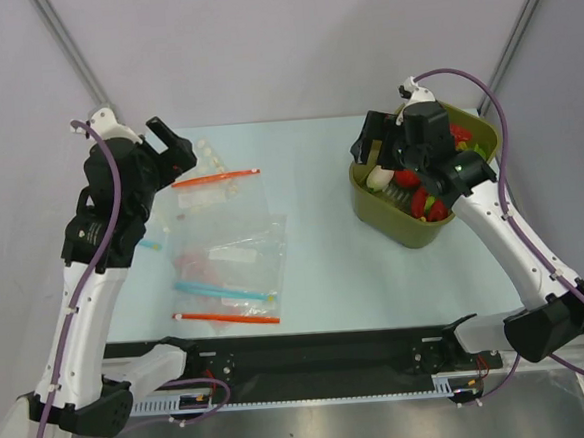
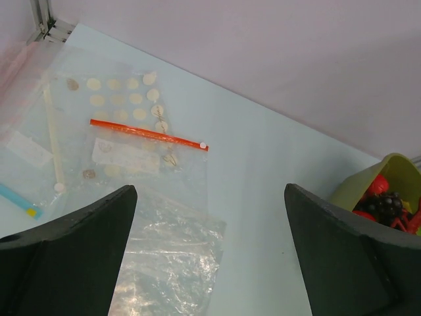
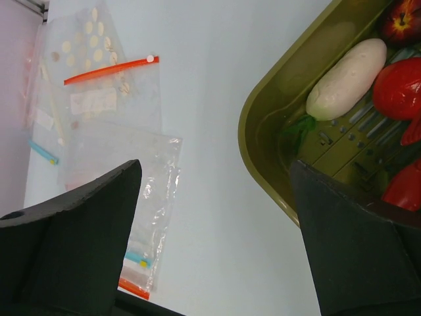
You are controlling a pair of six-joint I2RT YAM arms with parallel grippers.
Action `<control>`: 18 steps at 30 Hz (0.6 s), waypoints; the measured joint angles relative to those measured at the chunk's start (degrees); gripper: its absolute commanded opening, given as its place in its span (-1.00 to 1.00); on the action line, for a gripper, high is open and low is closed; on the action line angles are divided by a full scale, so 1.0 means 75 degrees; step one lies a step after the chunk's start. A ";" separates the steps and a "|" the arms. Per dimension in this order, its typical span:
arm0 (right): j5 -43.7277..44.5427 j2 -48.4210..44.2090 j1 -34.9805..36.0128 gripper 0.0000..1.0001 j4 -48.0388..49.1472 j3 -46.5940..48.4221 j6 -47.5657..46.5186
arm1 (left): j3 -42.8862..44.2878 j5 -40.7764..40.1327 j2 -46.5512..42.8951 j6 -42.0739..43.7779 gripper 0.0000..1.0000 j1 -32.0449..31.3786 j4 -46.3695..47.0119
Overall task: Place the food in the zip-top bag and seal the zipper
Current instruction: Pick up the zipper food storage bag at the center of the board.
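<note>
Both released: left gripper spread wide with nothing between the fingers, right gripper likewise. Just under the left gripper, the crinkly zip-top bag, flat on the table. Zipper hard to make out, perhaps the faint line across the crinkles. Beyond it, a bag with an orange-red strip and a white label, print too small to read. Right of the right gripper's fingers, the food in an olive bin: white radish whole, red pieces cut off at the frame edge. Pale blue table, plain lilac-grey walls behind.
</note>
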 measured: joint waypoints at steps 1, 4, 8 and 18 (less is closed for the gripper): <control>-0.0020 0.0000 -0.0003 0.99 0.0038 -0.0020 0.0000 | -0.0006 -0.0026 0.0000 0.0000 1.00 0.0000 -0.0026; -0.0105 0.0000 -0.0003 1.00 0.0073 -0.0029 -0.0003 | -0.0032 -0.0117 -0.0017 0.0000 1.00 0.0000 -0.0047; -0.0289 0.0000 -0.0029 0.99 0.0166 -0.0050 -0.0041 | -0.0035 -0.0297 0.0000 0.0009 0.99 0.0020 -0.0102; -0.0501 0.0143 -0.0117 0.99 0.0000 -0.0085 -0.0836 | -0.0551 -0.0376 0.1402 -0.0318 1.00 0.2148 -0.0385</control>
